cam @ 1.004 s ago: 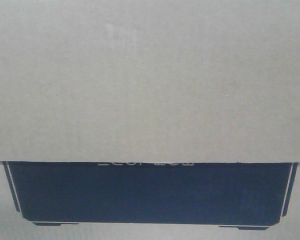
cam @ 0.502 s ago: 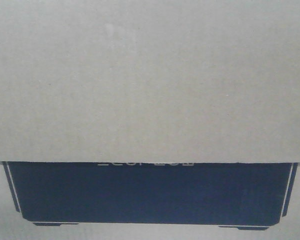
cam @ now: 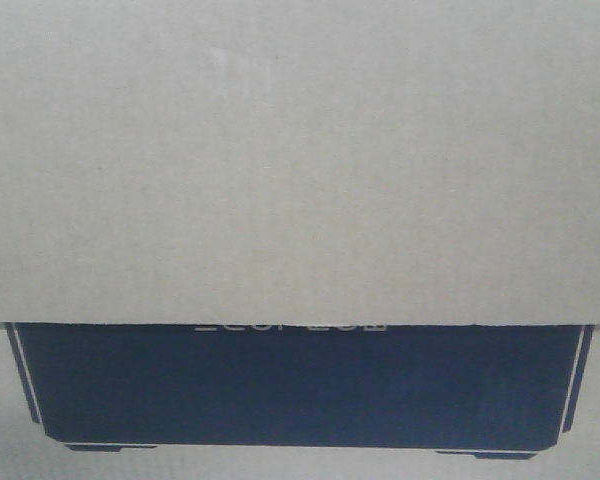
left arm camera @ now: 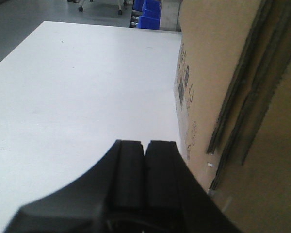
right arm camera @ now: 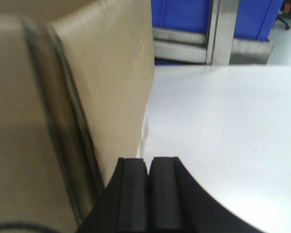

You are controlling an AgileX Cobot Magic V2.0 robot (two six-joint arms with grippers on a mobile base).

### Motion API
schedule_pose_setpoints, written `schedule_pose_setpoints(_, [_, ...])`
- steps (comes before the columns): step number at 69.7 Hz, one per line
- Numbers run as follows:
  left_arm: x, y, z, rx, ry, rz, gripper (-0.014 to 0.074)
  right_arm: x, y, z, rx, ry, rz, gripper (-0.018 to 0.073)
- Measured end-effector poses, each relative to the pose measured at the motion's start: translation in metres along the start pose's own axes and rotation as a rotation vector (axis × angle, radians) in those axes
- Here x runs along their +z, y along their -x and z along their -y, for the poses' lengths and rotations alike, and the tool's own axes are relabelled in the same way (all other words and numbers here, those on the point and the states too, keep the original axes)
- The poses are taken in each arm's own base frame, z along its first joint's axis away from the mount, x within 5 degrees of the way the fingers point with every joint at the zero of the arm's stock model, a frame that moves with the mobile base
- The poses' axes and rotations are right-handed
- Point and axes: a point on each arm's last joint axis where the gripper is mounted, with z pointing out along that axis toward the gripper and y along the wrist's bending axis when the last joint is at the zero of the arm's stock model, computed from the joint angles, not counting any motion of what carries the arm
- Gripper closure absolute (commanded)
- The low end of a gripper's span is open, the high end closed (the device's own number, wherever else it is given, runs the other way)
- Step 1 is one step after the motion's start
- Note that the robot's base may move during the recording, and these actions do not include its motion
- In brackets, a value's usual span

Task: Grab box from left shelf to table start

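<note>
Nothing has shifted: box (cam: 300,160) fills the front view, wrist views show both closed hands flanking it

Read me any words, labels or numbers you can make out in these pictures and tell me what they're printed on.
Nothing can be read with confidence.
Pale lettering at the top edge of the dark blue panel on the box: half hidden under the flap and blurred, unreadable.
Dark printed marks and a label-like patch on the box's side, left wrist view: too small and skewed to read.
Table, blue bins, both tools: no text visible.
</note>
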Motion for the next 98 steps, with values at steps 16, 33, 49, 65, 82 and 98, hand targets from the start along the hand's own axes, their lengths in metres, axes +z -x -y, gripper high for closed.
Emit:
schedule_pose_setpoints(16, [0.000, 0.000, 0.000, 0.000, 0.000, -0.001, 0.0696, 0.007, -0.017, 0.003, 0.003, -0.010, 0.011, 0.0502])
schedule_pose_setpoints(33, [0.000, 0.000, 0.000, 0.000, 0.000, -0.001, 0.0696, 0.007, -0.015, 0.003, 0.003, -0.011, 0.041, 0.0502])
schedule_pose_setpoints(49, [0.000, 0.000, 0.000, 0.000, 0.000, -0.001, 0.0696, 0.007, -0.015, 0.003, 0.002, -0.011, 0.045, 0.0502])
schedule_pose_setpoints(65, [0.000, 0.000, 0.000, 0.000, 0.000, -0.001, 0.0696, 0.007, -0.015, 0.003, 0.002, -0.011, 0.045, 0.0502])
schedule_pose_setpoints(82, [0.000, 0.000, 0.000, 0.000, 0.000, -0.001, 0.0696, 0.007, -0.015, 0.003, 0.002, -0.011, 0.045, 0.0502])
schedule_pose_setpoints(98, [0.000, 0.000, 0.000, 0.000, 0.000, -0.001, 0.0696, 0.007, -0.015, 0.003, 0.002, -0.011, 0.045, 0.0502])
